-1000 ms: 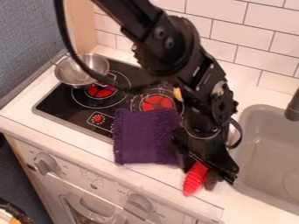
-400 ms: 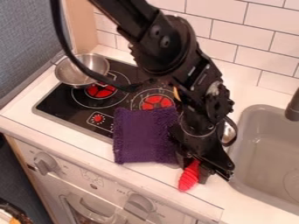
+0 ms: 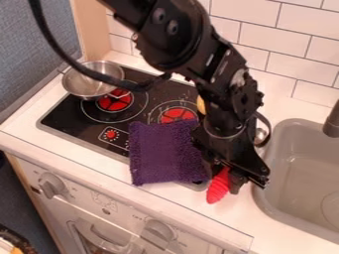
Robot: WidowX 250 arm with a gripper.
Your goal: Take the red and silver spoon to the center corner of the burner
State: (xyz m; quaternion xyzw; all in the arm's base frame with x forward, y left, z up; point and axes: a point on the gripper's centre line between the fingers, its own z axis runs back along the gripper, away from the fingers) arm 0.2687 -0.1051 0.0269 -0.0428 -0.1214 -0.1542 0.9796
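A: Taking the clock from the middle of the camera view, your black two-finger tool (image 3: pixel 233 179) hangs between four and five o'clock, over the white worktop (image 3: pixel 278 225). It is closed around your red-handled silver spoon (image 3: pixel 217 188).

B: Yes, you have the ribbed red end poking out below, pointing toward six, with the silver bowl showing beside the arm (image 3: pixel 228 99) near three, close to the grey sink (image 3: pixel 268 198).

A: The purple cloth (image 3: pixel 162 154) lies at six, partly over the black stovetop (image 3: pixel 66 116).

B: And your shiny metal pan (image 3: pixel 83 85) sits at ten, its handle pointing left.A: Taking the clock from the middle of the camera view, your black two-finger tool (image 3: pixel 233 179) hangs between four and five o'clock, over the white worktop (image 3: pixel 278 225). It is closed around your red-handled silver spoon (image 3: pixel 217 188).

B: Yes, you have the ribbed red end poking out below, pointing toward six, with the silver bowl showing beside the black arm (image 3: pixel 228 99) near three, close to the grey sink (image 3: pixel 268 198).

A: The purple cloth (image 3: pixel 162 154) lies at six, partly over the black stovetop (image 3: pixel 66 116).

B: And your shiny metal pan (image 3: pixel 83 85) sits at ten.
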